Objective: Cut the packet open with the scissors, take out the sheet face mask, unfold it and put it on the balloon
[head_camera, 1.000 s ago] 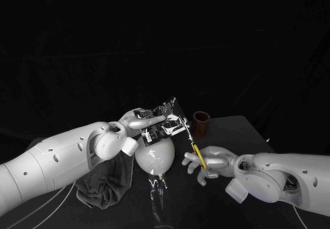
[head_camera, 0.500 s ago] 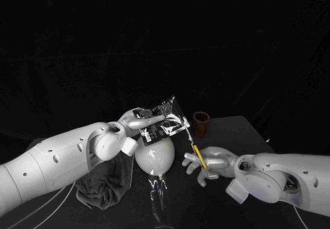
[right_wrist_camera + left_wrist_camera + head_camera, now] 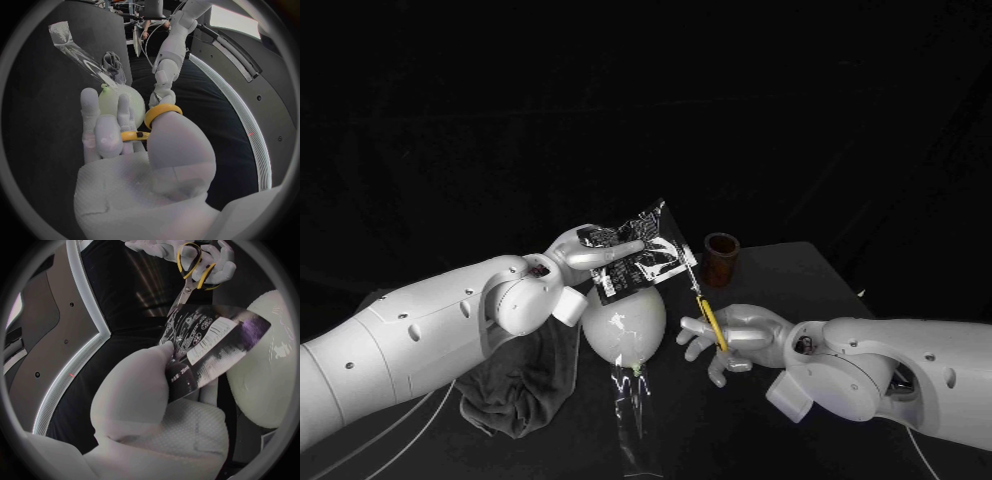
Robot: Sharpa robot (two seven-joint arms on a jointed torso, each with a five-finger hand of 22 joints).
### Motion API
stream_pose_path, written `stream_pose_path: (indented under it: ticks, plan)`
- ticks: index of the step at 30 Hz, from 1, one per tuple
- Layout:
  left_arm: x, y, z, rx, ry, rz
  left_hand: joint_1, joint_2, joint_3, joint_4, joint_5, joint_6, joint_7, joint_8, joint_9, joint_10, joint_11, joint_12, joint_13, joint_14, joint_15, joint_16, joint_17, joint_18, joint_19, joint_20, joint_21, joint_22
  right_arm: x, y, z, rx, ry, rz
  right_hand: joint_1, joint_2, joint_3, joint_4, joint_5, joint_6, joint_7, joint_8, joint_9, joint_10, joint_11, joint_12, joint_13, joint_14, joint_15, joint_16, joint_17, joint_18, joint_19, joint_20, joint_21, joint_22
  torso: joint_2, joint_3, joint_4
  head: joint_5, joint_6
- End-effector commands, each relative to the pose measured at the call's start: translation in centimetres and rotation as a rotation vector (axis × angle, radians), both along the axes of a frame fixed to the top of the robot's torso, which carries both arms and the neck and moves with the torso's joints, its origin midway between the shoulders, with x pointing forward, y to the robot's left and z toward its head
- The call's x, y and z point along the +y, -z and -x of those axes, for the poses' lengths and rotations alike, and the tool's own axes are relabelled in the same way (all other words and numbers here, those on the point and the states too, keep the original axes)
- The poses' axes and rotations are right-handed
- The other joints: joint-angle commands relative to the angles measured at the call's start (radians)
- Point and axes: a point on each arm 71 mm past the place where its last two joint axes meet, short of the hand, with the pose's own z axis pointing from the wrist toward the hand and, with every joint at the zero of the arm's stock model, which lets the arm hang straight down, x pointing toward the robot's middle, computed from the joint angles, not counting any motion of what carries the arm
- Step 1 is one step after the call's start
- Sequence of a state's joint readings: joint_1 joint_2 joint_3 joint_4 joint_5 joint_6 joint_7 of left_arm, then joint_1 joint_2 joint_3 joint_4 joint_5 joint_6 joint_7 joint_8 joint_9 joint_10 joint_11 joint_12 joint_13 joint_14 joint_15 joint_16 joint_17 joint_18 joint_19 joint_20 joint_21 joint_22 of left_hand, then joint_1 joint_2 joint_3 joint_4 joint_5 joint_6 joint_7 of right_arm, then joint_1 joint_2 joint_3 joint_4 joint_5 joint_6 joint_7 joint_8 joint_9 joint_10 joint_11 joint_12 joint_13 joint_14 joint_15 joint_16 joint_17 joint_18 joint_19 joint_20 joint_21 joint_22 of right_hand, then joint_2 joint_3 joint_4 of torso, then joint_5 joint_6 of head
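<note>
**Packet held up to the blades**

My left hand (image 3: 596, 250) pinched the packet (image 3: 643, 257) by one edge and held it upright above the balloon (image 3: 623, 330), so that its free side faced the scissors (image 3: 705, 303). My right hand (image 3: 730, 342) had its fingers through the yellow loops, with the blades pointing up at the packet's lower corner. The head view showed the two meeting, but not whether the blades had bitten. The left wrist view showed the blades narrow, their tips at the foil's edge. The right wrist view showed the loops drawn near each other on my fingers.
</note>
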State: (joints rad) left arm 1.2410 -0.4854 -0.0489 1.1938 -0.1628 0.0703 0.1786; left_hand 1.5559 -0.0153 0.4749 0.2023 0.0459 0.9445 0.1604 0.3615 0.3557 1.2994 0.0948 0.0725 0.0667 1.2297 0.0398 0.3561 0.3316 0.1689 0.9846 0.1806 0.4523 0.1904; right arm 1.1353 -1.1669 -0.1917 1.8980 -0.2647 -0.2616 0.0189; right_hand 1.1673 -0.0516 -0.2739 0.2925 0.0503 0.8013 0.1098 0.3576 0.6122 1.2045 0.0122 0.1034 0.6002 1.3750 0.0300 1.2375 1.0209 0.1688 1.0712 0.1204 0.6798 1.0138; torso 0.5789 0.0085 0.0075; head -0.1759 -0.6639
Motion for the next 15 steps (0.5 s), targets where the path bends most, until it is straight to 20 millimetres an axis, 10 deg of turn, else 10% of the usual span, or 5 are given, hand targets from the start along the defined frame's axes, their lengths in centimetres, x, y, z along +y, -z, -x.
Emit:
stream_pose_path:
  ticks: [1,7,15]
  plan:
    - [-0.36,-0.18,0.26,-0.025,0.041,0.003,-0.001,0.008,0.003,-0.007,0.003,0.004,-0.003,0.005,0.054,0.006,-0.003,0.002,0.002,0.005,0.001,0.006,0.001,0.012,0.002,-0.006,0.004,0.001,0.15,-0.40,-0.19,-0.025,-0.002,-0.016,-0.003,-0.002,0.006,-0.001,-0.002,-0.051,0.055,-0.004,-0.001,0.084,0.072,-0.003,-0.002,-0.015,-0.016,0.003,0.000,0.007,0.000,0.001,0.005,0.001,0.000,-0.0001,-0.0003,-0.002,-0.001]
    - [-0.35,-0.19,0.33,-0.040,0.057,-0.006,-0.002,0.008,0.003,-0.010,0.003,0.006,-0.003,0.006,0.055,0.008,-0.003,0.002,0.002,0.005,0.000,0.008,0.004,0.012,0.002,-0.006,0.006,0.002,-0.01,-0.54,-0.34,-0.027,-0.002,-0.014,0.008,0.014,0.007,-0.004,-0.003,-0.017,0.045,0.011,0.004,0.116,0.062,0.004,-0.008,-0.009,-0.023,0.009,0.004,0.007,0.009,-0.003,0.017,0.009,0.000,-0.0002,-0.0003,-0.001,-0.004]
    - [-0.39,-0.24,0.37,-0.049,0.069,-0.005,-0.004,0.007,0.003,-0.013,0.003,0.007,-0.004,0.007,0.057,0.011,-0.004,0.002,0.001,0.005,-0.001,0.011,0.008,0.012,0.002,-0.007,0.009,0.004,-0.45,-0.41,-0.54,-0.022,-0.003,0.008,0.068,0.076,-0.050,-0.010,-0.002,0.126,-0.032,0.129,0.070,0.280,-0.012,0.120,0.071,0.091,-0.085,0.135,0.186,-0.029,0.145,-0.059,0.230,0.141,0.000,-0.0002,-0.0006,0.000,-0.008]
